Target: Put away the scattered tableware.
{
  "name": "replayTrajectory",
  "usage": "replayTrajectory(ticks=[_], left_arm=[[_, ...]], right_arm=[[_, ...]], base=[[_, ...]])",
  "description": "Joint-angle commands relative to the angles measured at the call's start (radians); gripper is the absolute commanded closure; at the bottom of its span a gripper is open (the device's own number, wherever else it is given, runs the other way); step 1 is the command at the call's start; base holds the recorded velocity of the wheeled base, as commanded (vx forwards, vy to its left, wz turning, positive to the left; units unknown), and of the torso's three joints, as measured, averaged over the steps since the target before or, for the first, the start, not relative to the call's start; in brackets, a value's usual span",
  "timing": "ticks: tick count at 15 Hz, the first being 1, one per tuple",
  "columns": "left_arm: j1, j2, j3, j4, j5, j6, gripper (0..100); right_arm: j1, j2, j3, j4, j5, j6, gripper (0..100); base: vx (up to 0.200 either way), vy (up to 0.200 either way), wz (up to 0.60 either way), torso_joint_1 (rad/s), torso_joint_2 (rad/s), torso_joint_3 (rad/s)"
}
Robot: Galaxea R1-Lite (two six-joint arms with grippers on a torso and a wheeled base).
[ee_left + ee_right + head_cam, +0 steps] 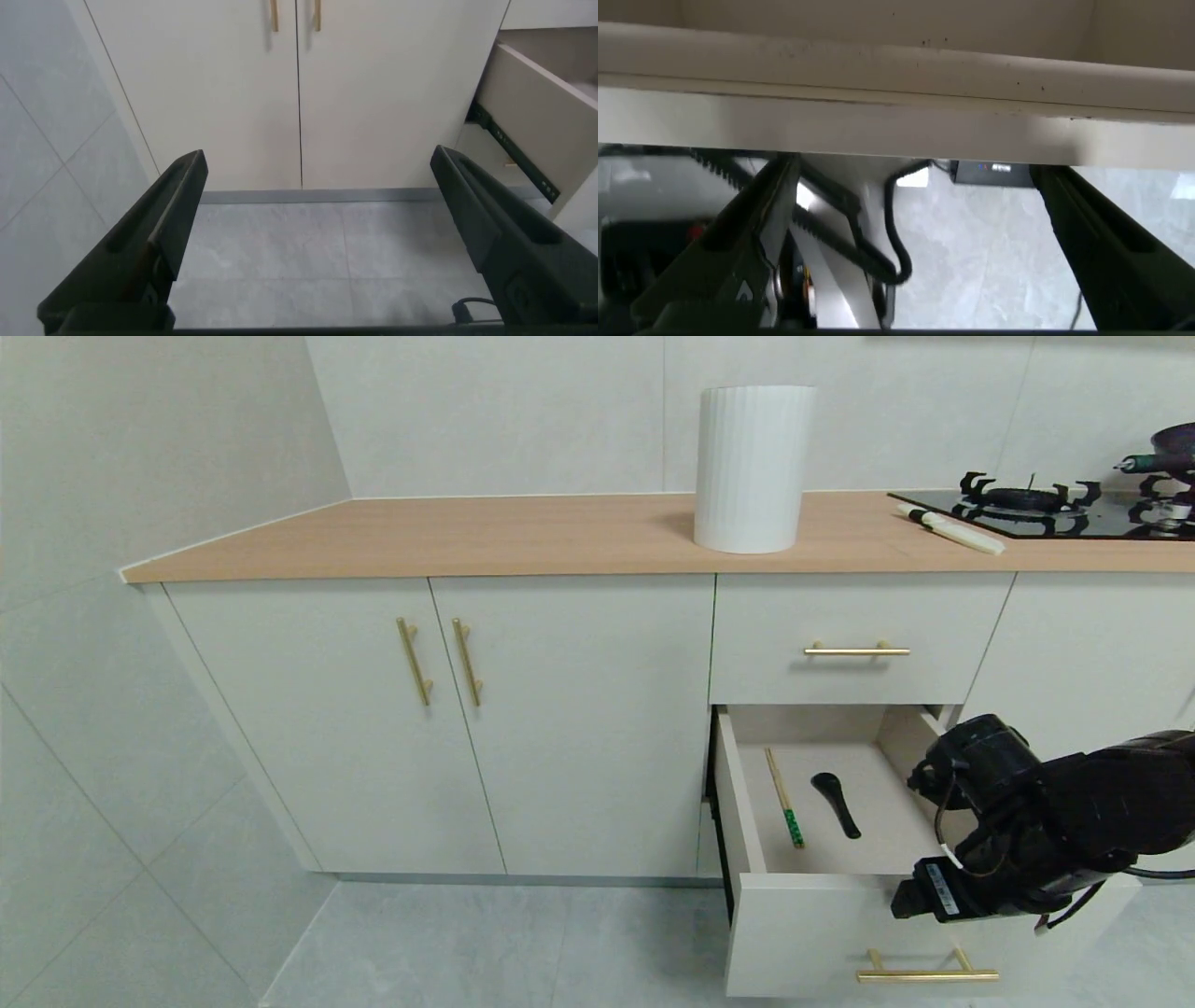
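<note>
My right pincer is closest, released, its two black fingers spread wide with nothing between them, at the pale front edge of the open drawer. The black right arm covers that drawer's front right corner. My left pincer is also released, fingers well apart, low over grey floor tiles and facing the shut cabinet doors.

Inside the drawer, near its left wall, lie the chopsticks. They are thin, pale and wooden, their long axis runs back to front, and the green-patterned end points at the front panel. Just beside them but apart, toward the middle, lies the spoon. It is glossy black, its rounded bowl toward the back and its handle pointing forward, angled slightly right.

On the wood-grain countertop a white ribbed cylinder stands upright near the front edge. A cream stick-shaped utensil lies slanted at the near left corner of the black glass hob.
</note>
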Motion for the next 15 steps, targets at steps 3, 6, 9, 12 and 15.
replayTrajectory(ticks=[3,6,9,12,15], left_arm=[[0.000,0.000,0.000,0.000,0.000,0.000,0],[0.000,0.000,0.000,0.000,0.000,0.000,0],[0.000,0.000,0.000,0.000,0.000,0.000,0],[0.000,0.000,0.000,0.000,0.000,0.000,0],[0.000,0.000,0.000,0.000,0.000,0.000,0]], right_arm=[[0.001,0.026,0.004,-0.063,-0.006,0.028,0],[0.001,0.049,0.005,-0.148,-0.022,0.060,0],[-0.001,0.073,0.004,-0.235,-0.022,0.074,0],[-0.012,0.112,-0.001,-0.313,-0.025,0.074,0],[-0.024,0.158,-0.001,-0.417,-0.045,0.073,0]], base=[[0.000,0.000,0.00,0.000,0.00,0.000],[0.000,0.000,0.00,0.000,0.00,0.000],[0.000,0.000,0.00,0.000,0.00,0.000],[0.000,0.000,0.00,0.000,0.00,0.000],[0.000,0.000,0.00,0.000,0.00,0.000]])
